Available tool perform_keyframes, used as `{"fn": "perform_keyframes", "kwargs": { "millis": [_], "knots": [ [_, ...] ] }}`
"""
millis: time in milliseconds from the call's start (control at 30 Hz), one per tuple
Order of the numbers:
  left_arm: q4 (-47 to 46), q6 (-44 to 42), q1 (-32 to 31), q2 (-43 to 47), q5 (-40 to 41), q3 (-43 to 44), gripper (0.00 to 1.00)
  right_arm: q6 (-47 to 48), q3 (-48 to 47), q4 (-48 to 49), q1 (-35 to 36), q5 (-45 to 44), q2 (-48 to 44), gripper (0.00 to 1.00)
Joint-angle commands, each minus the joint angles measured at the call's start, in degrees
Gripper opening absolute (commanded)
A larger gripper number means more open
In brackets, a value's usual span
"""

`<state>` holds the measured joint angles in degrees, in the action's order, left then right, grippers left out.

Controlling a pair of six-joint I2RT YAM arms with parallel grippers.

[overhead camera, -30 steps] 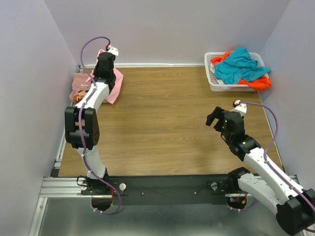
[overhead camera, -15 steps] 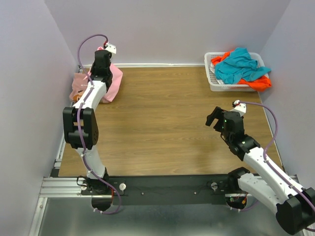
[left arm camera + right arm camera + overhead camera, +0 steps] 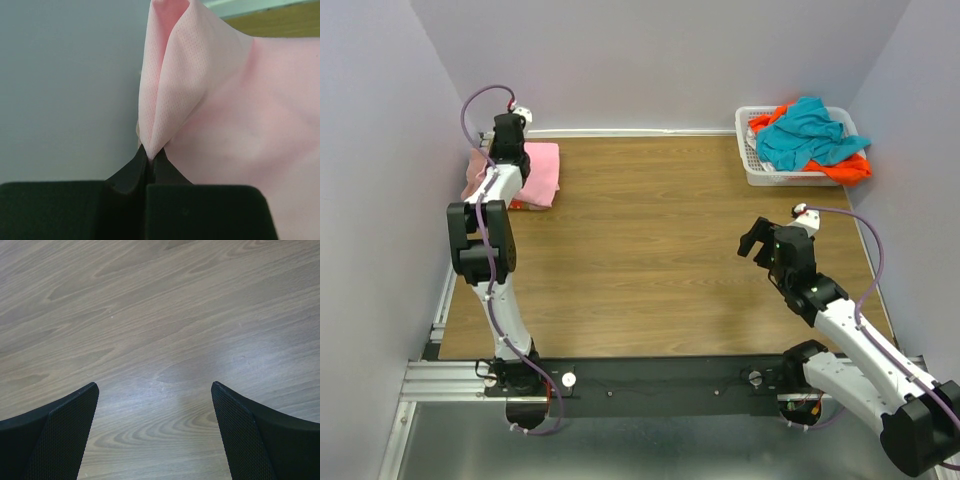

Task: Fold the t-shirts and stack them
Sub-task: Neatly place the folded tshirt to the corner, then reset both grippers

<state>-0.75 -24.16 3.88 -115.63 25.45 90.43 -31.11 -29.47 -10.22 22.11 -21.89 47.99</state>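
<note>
From overhead everything is evenly, softly lit and sharp, and the wooden table [image 3: 650,230] carries only faint shadows beneath my arms. At my right wrist a pale sheen of glare lies across the wood grain, and the fingers [image 3: 50,435] of my right gripper [image 3: 154,387] sit dark in the bottom corners, their mesh texture just readable. At my left wrist the light-pink t-shirt [image 3: 170,90] glows bright, its weave crisp on the near fold but blurred farther right, while my left gripper [image 3: 148,159] is almost featureless black.

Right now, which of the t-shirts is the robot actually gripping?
The light-pink t-shirt at the far left, pinched by the shut left gripper. The teal t-shirt and orange t-shirt lie untouched in the white basket at far right.
</note>
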Motion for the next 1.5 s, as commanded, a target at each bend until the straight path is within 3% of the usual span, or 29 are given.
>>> {"fn": "perform_keyframes", "kwargs": {
  "millis": [0, 233, 300, 433, 467, 600, 767, 800, 967, 1067, 1200, 1333, 1467],
  "knots": [
    [-1.44, 1.75, 2.35, -3.62, 0.56, 2.82, 0.00, 0.97, -0.32, -1.47, 0.04, -2.54, 0.00, 1.00],
    [-1.53, 2.10, 4.64, -8.64, 3.37, 6.24, 0.00, 0.35, -0.50, -3.05, 0.04, -1.31, 0.27, 1.00],
    [-1.53, 3.59, 5.34, -9.17, 4.08, 7.56, 0.19, 0.00, -0.15, -3.67, 0.04, -1.57, -0.17, 1.00],
    [-0.39, 6.58, 6.40, -8.91, 6.97, 10.28, 0.77, -0.18, -0.41, -4.28, 0.04, -1.75, -0.88, 1.00],
    [0.05, 7.72, 6.49, -8.56, 7.07, 10.81, 0.98, -0.18, -0.76, -4.37, 0.04, -1.58, -0.96, 1.00],
    [3.81, 13.78, 6.32, -4.26, 4.00, 13.89, 0.98, -0.17, -0.85, -4.90, 0.04, -1.49, -1.93, 1.00],
    [10.06, 24.76, 6.40, 1.98, -8.46, 17.41, 0.98, -0.88, -0.76, -5.78, 0.13, -0.35, -3.51, 1.00],
    [10.59, 27.21, 6.32, 4.43, -14.06, 17.15, 0.98, -1.05, -0.50, -5.95, 0.04, 0.18, -3.78, 1.00],
    [10.42, 37.51, 2.91, 15.23, -22.99, 8.65, 0.98, -1.32, -0.67, -6.66, -0.05, 1.76, -4.31, 1.00],
    [10.51, 39.36, -1.67, 20.17, -18.27, 3.19, 0.98, -1.14, -0.85, -6.83, -0.05, 2.02, -4.31, 1.00],
    [10.78, 42.86, -14.74, 30.08, -4.39, -8.91, 0.98, -1.23, -0.41, -6.83, 0.04, 1.77, -4.83, 1.00],
    [2.55, 46.83, -24.85, 41.17, -4.08, -26.59, 0.98, -1.76, 0.91, -6.66, 0.04, 0.36, -4.92, 1.00],
    [1.02, 55.70, -31.11, 50.14, -3.75, -40.40, 0.98, -2.55, 1.61, -6.66, 0.04, 0.35, -4.48, 1.00]
  ]
}}
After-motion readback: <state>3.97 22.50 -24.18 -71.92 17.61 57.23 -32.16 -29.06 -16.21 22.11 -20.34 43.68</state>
